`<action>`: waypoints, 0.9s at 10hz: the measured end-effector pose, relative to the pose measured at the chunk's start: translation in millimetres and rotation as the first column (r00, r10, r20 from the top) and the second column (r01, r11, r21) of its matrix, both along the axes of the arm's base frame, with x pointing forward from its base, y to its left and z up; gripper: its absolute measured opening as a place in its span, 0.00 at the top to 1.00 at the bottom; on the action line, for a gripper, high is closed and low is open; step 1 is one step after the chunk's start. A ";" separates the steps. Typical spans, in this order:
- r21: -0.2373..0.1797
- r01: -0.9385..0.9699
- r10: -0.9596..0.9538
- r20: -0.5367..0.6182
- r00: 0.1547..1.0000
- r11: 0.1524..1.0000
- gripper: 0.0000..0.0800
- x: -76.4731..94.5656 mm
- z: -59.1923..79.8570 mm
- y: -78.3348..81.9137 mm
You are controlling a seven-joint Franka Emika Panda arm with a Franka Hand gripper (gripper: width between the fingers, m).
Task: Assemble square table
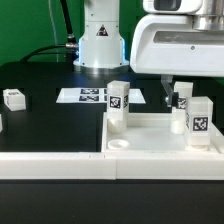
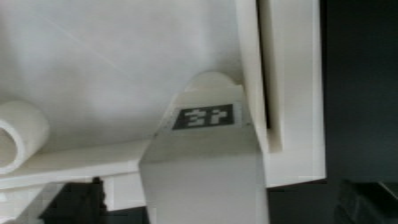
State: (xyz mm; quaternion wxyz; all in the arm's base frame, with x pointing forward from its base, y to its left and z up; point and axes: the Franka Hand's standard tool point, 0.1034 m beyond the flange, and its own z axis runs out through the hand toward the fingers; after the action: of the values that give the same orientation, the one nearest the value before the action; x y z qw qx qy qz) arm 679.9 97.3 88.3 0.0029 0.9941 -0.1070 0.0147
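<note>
My fingers (image 1: 174, 92) hang at the top of a leg (image 1: 182, 103) standing in the square tray (image 1: 150, 142) on the tabletop (image 1: 45, 125); they are open, not clamping it. A second leg (image 1: 118, 105) stands upright in the same tray, well apart.

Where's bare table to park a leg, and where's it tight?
Free: the black table between the loose leg, the marker board, the rail and the tray. Crowded: the tray's end at the exterior view's right, gripper among upright legs.
</note>
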 end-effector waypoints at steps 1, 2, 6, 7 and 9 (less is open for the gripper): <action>-0.001 0.000 0.000 0.000 1.000 1.000 0.19 -0.1 0.0 -0.7; -0.002 0.000 0.000 0.000 1.000 1.000 0.32 -0.1 -0.1 -1.3; -0.005 -0.002 0.002 0.000 1.000 1.000 0.64 0.1 -0.1 -2.5; -0.005 0.004 -0.004 0.000 1.000 1.000 0.64 0.1 -0.1 -2.6; -0.005 0.027 -0.027 0.000 1.000 1.000 0.64 0.0 -0.2 -2.7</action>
State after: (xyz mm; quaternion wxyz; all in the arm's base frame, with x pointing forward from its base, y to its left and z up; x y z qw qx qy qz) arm 679.9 94.6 88.1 0.0058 0.9926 -0.1202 0.0150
